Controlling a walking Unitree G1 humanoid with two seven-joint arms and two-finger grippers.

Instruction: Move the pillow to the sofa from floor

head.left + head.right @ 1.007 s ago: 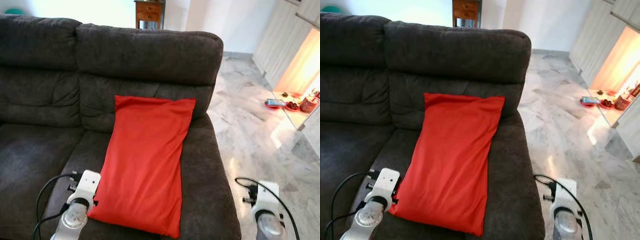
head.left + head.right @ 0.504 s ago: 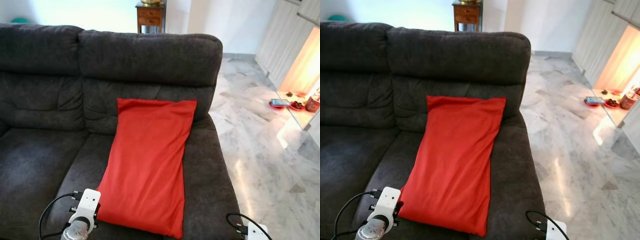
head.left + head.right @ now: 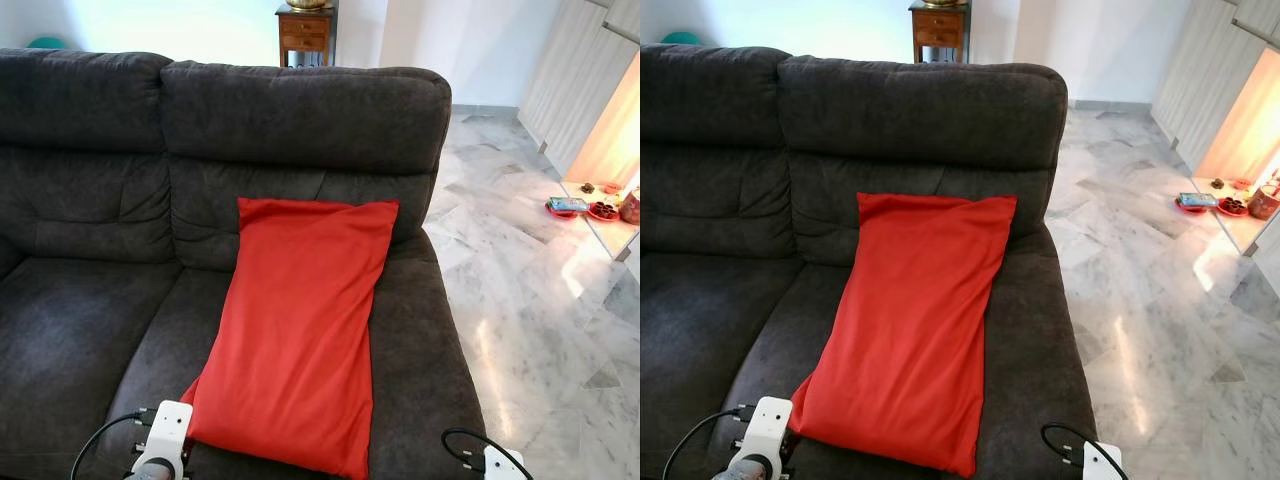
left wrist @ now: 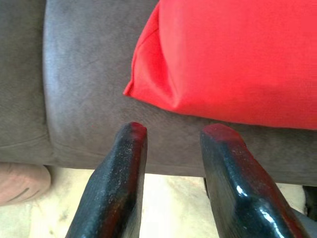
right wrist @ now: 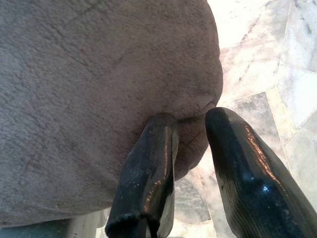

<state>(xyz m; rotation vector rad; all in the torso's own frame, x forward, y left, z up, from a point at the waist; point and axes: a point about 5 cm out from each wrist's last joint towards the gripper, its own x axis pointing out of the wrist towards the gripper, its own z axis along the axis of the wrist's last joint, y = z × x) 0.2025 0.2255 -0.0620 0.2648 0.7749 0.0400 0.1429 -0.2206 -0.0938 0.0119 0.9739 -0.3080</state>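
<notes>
A red pillow (image 3: 300, 320) lies lengthwise on the right seat of the dark grey sofa (image 3: 90, 300), its top edge leaning on the backrest. Its lower corner (image 4: 148, 84) shows in the left wrist view, just beyond my left gripper (image 4: 173, 131), which is open with nothing between its fingers. That arm's white wrist (image 3: 165, 435) sits low at the sofa's front edge, beside the pillow's lower left corner. My right gripper (image 5: 190, 124) is open too, over the sofa's front right corner, and its wrist (image 3: 500, 465) is at the bottom of the view.
Glossy marble floor (image 3: 540, 300) stretches to the right of the sofa. A small wooden cabinet (image 3: 305, 30) stands behind the backrest. Small dishes (image 3: 585, 207) lie at the far right in a bright, low cabinet niche.
The head camera has pulled back and tilted up, so the sofa sits lower in view. Both wrists have dropped toward the bottom edge. The pillow has not moved.
</notes>
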